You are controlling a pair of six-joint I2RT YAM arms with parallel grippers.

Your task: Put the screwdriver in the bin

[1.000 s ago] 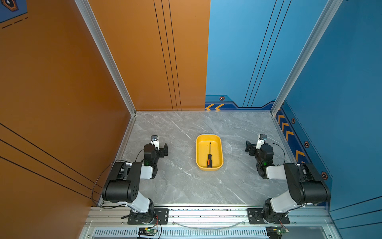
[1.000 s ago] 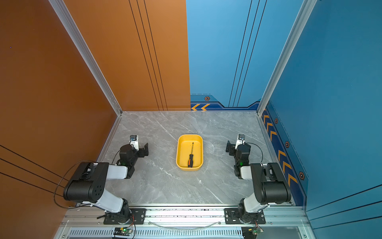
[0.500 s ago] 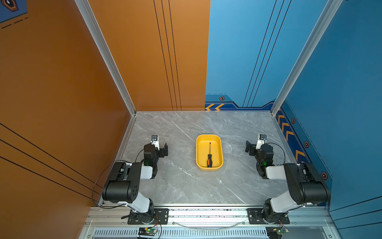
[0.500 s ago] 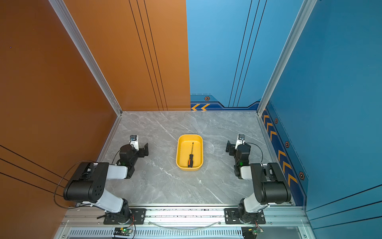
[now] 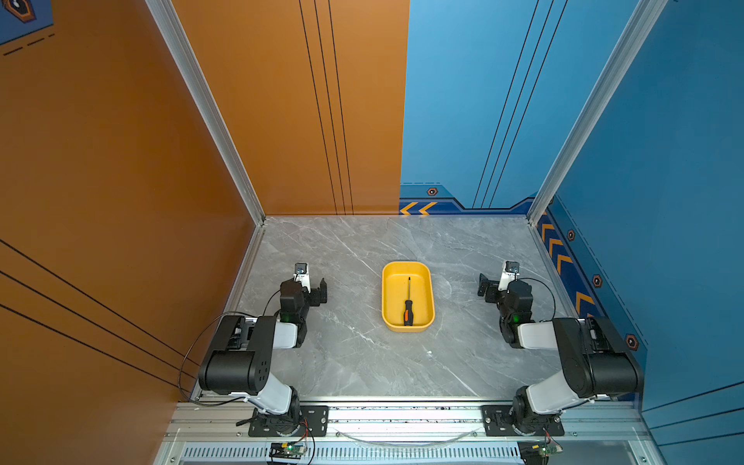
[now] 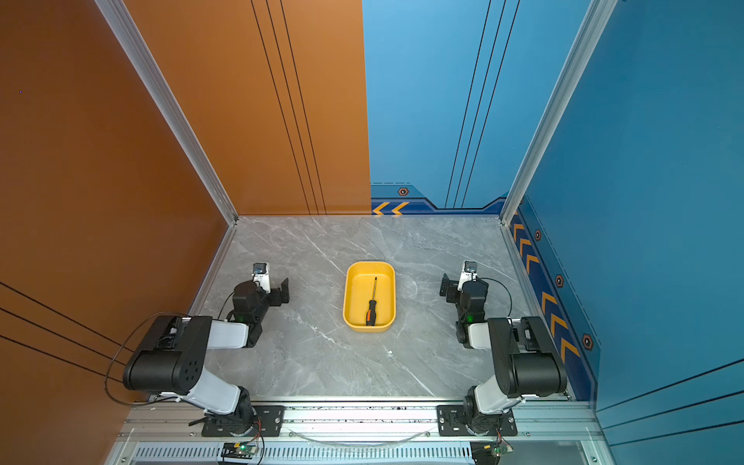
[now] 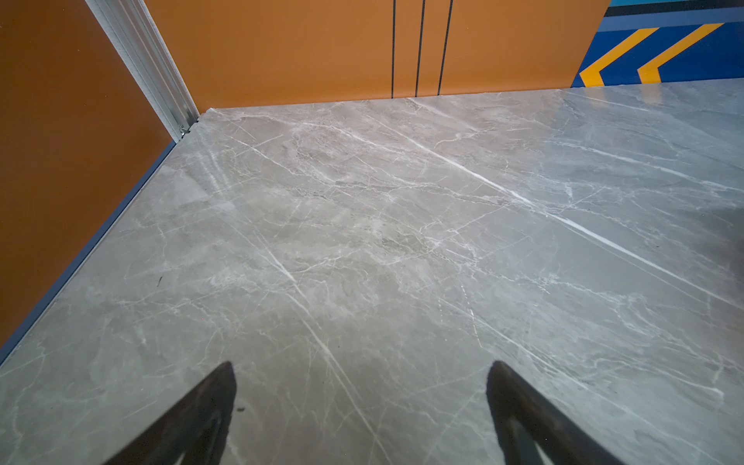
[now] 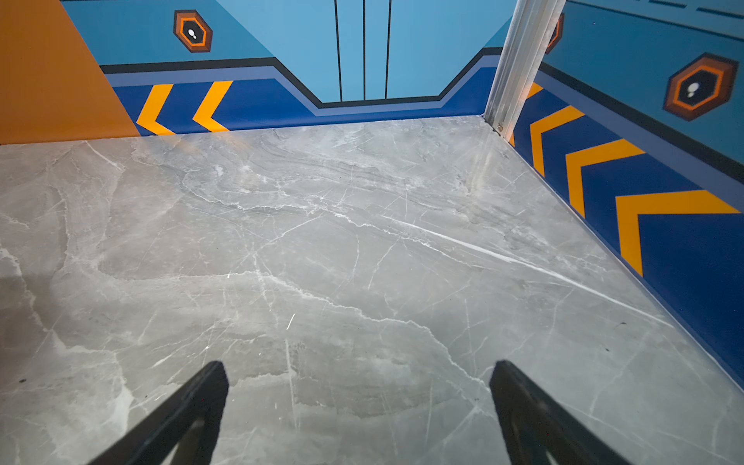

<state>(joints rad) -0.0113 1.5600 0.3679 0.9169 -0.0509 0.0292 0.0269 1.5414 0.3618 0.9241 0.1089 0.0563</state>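
Note:
The screwdriver [image 5: 408, 310] [image 6: 370, 310], black handle with an orange band, lies inside the yellow bin [image 5: 406, 265] [image 6: 370, 264] at the table's middle in both top views, shaft pointing to the back wall. My left gripper [image 5: 312, 288] [image 6: 276, 288] rests low at the left, well apart from the bin. My right gripper [image 5: 492, 286] [image 6: 451, 288] rests likewise at the right. In the wrist views the left gripper [image 7: 362, 366] and the right gripper [image 8: 358, 366] stand open over bare marble, nothing between their fingers. Neither wrist view shows the bin or screwdriver.
The grey marble table [image 5: 362, 362] is walled by orange panels on the left and back left and blue panels on the back right and right. An aluminium rail [image 5: 402, 414] with both arm bases runs along the front edge.

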